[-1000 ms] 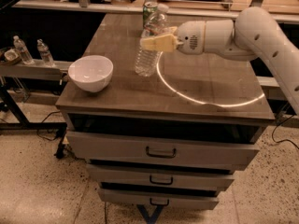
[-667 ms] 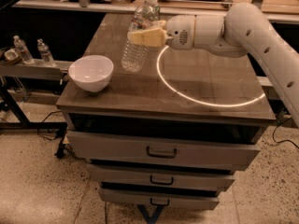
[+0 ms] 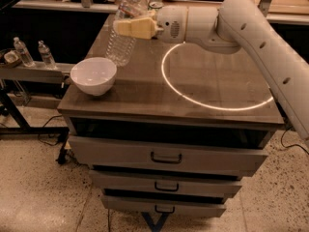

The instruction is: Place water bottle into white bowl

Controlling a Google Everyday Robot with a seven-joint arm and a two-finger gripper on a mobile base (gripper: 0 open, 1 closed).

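The water bottle is a clear ribbed plastic bottle, tilted and held off the wooden table top, to the upper right of the white bowl. My gripper with its cream-coloured fingers is shut on the bottle's middle, reaching in from the right on a white arm. The white bowl is round and glossy, and stands near the table's front left corner, below and left of the bottle. The bowl's inside shows nothing in it.
A bright ring of light lies on the table's right half. Drawers with dark handles are below the top. Two tiny bottles stand on a low shelf at the left. The floor is speckled.
My gripper has carried the water bottle to the left and lifted it, bringing it closer to the white bowl. The bottle is now more tilted. The bowl has not moved.
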